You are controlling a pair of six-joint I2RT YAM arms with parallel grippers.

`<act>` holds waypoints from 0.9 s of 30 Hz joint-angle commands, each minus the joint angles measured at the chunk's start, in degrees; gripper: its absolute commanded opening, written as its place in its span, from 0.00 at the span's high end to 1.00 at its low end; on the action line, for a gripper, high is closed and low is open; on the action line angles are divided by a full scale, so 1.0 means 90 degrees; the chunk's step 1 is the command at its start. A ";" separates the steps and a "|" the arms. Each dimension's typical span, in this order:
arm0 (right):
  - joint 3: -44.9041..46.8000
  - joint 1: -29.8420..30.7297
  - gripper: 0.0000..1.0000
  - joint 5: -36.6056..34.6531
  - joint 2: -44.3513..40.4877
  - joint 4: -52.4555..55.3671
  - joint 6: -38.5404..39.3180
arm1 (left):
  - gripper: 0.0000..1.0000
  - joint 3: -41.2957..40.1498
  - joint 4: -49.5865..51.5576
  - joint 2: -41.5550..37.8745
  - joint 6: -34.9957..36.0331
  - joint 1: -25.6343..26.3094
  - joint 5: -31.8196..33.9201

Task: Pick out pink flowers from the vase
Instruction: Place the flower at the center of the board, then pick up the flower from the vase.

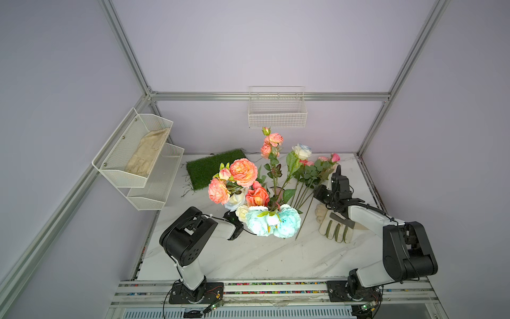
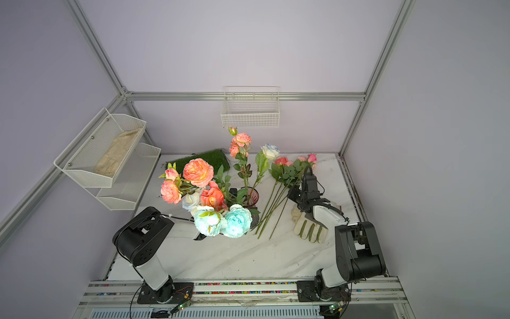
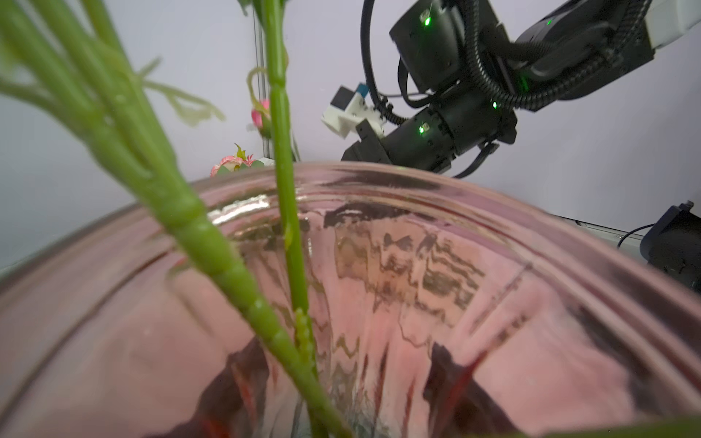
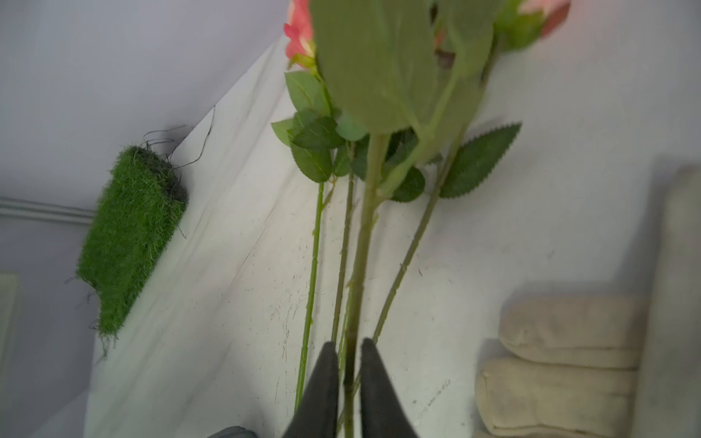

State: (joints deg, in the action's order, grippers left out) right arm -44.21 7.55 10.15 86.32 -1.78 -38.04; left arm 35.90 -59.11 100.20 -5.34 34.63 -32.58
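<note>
A: Lavender walls inside a metal frame, and a white marble table [image 1: 248, 256]. Where is the vase?

B: Mid-table. The vase [image 2: 249, 197] is ribbed pink glass. Salmon and coral pink flowers [image 2: 198, 172] crowd it, among a white rose [image 2: 270, 151] and pale blue peonies [image 2: 237, 221].

A: Are any pink ones out?

B: Yes. A pile of pink-headed stems [image 2: 281, 161] lies flat on the table just beside the vase, heads toward the back wall.

A: And the arms?

B: The right gripper [image 4: 349, 352] is low over that pile. Its fingers narrowly flank one stem [image 4: 364, 227]; whether they pinch it or merely bracket it, I cannot tell. The left gripper [image 1: 236, 225] is open wide and tucked under the blooms, its fingers around the vase.

A: Which step is this?

B: Laying a picked flower down, I judge. The next move calls for letting go cleanly, then taking another pink stem low near the rim and lifting it straight up.
</note>
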 commanded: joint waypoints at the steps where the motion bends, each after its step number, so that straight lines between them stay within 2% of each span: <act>1: 0.0022 0.0079 0.69 0.0293 -0.0201 -0.1020 -0.0265 | 1.00 -0.0102 0.1438 0.0247 -0.0266 0.0039 -0.0071; 3: 0.0053 0.0246 0.64 0.0343 -0.0418 -0.1169 0.0022 | 1.00 -0.0112 0.1419 0.0244 -0.0272 0.0042 -0.0081; 6: 0.0063 0.0608 0.63 0.0582 -0.0825 -0.1312 0.0676 | 1.00 -0.0142 0.1373 0.0272 -0.0299 0.0046 -0.0073; 11: 0.0205 0.1300 0.68 0.2166 -0.1531 -0.2073 0.1341 | 1.00 -0.0180 0.1329 0.0312 -0.0344 0.0042 -0.0038; 14: 0.0055 0.1662 0.73 0.2635 -0.1598 -0.1935 0.1592 | 1.00 -0.0180 0.1307 0.0314 -0.0364 0.0039 -0.0033; 22: -0.0529 0.2204 0.82 0.2910 -0.1522 -0.0861 0.2303 | 1.00 -0.0132 0.1316 0.0329 -0.0365 0.0044 -0.0052; 27: -0.0709 0.2342 0.78 0.2798 -0.1310 -0.1042 0.2251 | 1.00 -0.0142 0.1358 0.0265 -0.0363 0.0040 -0.0053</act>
State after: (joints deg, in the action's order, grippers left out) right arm -49.06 27.99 35.09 73.28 -11.29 -19.07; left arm 35.90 -59.20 100.22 -5.37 34.63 -32.60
